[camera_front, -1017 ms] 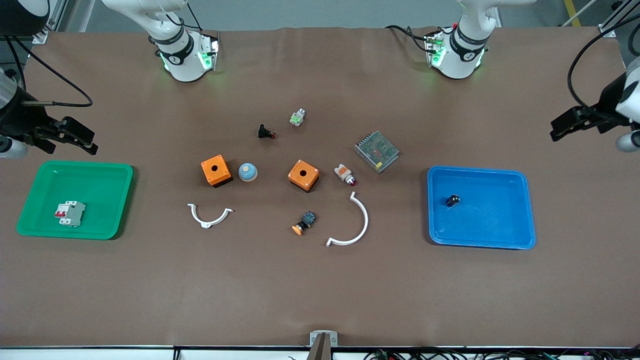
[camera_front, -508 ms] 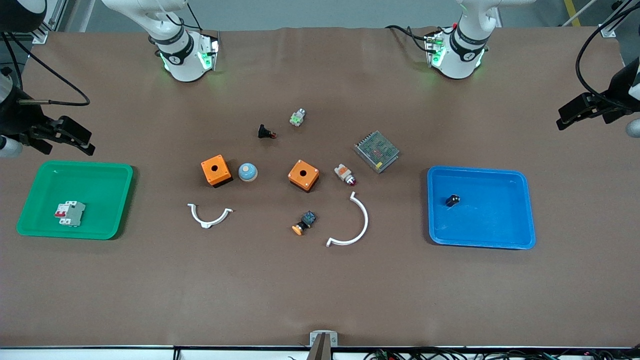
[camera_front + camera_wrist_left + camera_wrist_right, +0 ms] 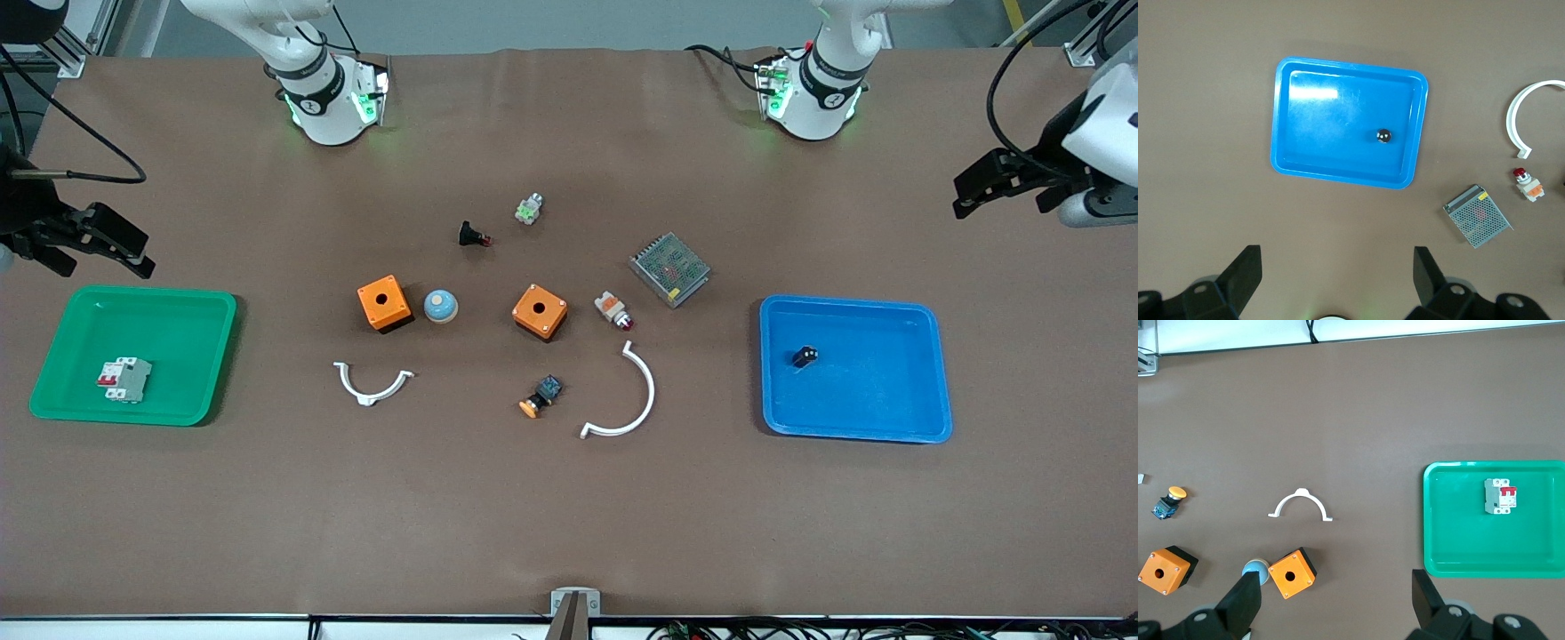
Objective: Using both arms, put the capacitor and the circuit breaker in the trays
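My left claw (image 3: 962,197) hangs spread, empty, near the blue tray (image 3: 925,418) holding the capacitor (image 3: 805,356). My right claw (image 3: 142,255), spread too, hovers by the green tray (image 3: 191,404) with the circuit breaker (image 3: 124,380).

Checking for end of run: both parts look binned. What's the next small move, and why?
Probably just park both arms. The capacitor lies in the blue tray, and the circuit breaker in the green tray. The left gripper and the right gripper are open, empty, and off the trays.
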